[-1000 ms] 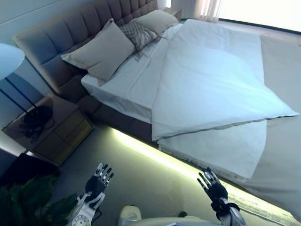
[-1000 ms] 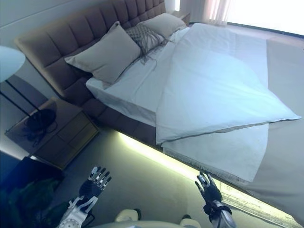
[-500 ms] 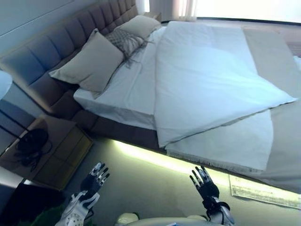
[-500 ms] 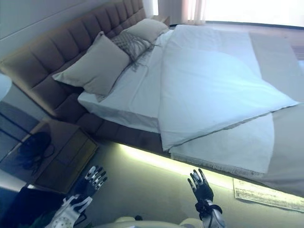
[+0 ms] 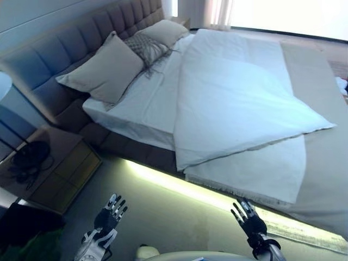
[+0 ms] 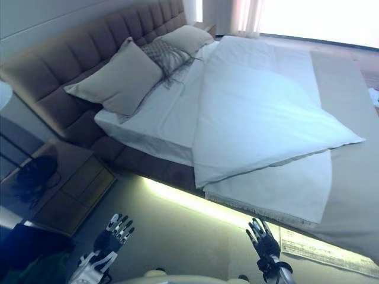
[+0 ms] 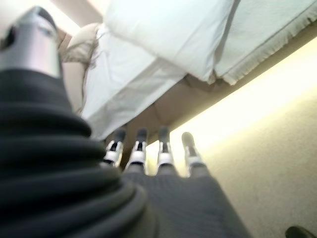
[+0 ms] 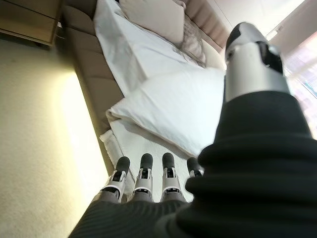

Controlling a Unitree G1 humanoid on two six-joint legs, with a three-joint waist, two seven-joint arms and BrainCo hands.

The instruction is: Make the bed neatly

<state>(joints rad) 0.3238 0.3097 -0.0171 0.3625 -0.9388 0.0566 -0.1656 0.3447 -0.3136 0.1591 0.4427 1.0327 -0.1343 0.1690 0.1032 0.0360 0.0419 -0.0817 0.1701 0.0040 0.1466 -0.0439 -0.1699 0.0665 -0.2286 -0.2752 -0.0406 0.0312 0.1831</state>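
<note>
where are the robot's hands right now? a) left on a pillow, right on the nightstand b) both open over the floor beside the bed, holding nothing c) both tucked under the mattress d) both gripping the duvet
b: the left hand and right hand hang with straight fingers over the floor, short of the white duvet.

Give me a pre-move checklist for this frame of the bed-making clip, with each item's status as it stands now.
1. Left hand empty, fingers straight: ok.
2. Right hand empty, fingers straight: ok.
3. Either hand touching the bedding: not ok, both hang over the floor short of the bed's edge.
4. White duvet squared on the mattress: not ok, it lies skewed, one corner hanging over the near side, the white sheet bare toward the pillows.
5. Pillows set against the headboard: ok, though leaning unevenly.
6. Duvet's far edge and far side of the bed: cannot tell, not clearly shown.
</note>
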